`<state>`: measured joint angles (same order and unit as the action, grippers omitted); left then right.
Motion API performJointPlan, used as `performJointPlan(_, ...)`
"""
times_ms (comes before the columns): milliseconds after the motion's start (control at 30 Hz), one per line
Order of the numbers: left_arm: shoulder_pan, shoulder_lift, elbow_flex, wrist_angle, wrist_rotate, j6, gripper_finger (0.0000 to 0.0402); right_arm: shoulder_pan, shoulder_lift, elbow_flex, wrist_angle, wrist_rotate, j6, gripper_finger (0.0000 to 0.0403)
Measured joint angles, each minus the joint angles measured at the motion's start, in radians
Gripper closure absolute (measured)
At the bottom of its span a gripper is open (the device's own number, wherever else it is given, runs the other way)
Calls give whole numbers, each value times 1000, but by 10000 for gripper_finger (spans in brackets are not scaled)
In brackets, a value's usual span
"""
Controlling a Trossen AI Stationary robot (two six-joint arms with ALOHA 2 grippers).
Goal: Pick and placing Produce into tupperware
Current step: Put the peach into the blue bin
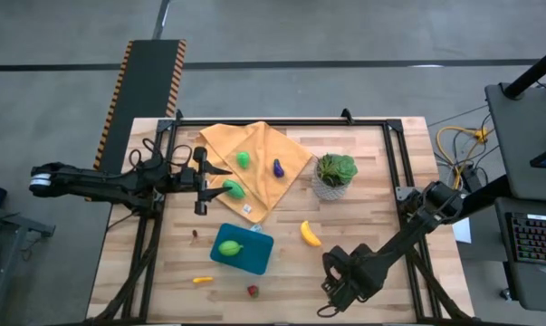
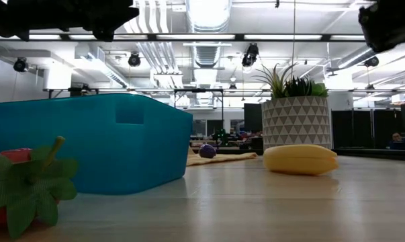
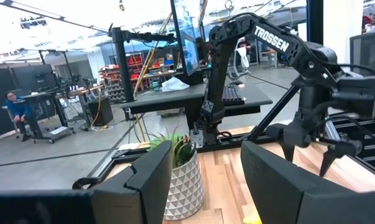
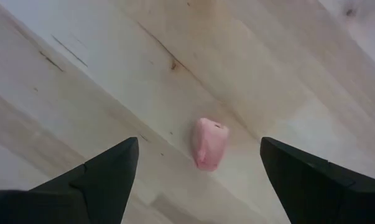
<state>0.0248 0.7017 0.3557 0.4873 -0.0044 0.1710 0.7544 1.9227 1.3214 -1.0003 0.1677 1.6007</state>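
Down in the lower right of the high view, the right gripper (image 1: 334,292) hangs over a small piece on the bench, while the tupperware (image 1: 243,250) at lower centre holds one green piece (image 1: 230,247). Left gripper (image 1: 200,181), fingers apart, sits empty at the orange cloth (image 1: 282,177). Right wrist view: fingers spread wide with a small pink piece (image 4: 209,144) lying between them, untouched. It's tiny, so I'd guess closing off-centre just flicks it away.

Left gripper (image 1: 203,181) open, horizontal above the table; right gripper (image 4: 198,171) open, pointing down.
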Motion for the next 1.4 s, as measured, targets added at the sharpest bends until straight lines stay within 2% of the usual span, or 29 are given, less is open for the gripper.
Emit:
performJointPlan(300, 0, 0, 0, 2, 0, -1, 223, 0, 57, -1, 11, -21, -11, 74)
performJointPlan(933, 0, 7, -1, 4, 0, -2, 223, -2, 55, -19, 32, -43, -30, 80)
performJointPlan(1400, 0, 23, -1, 29, 0, -2, 223, -2, 55, -20, 46, -44, -66, 212)
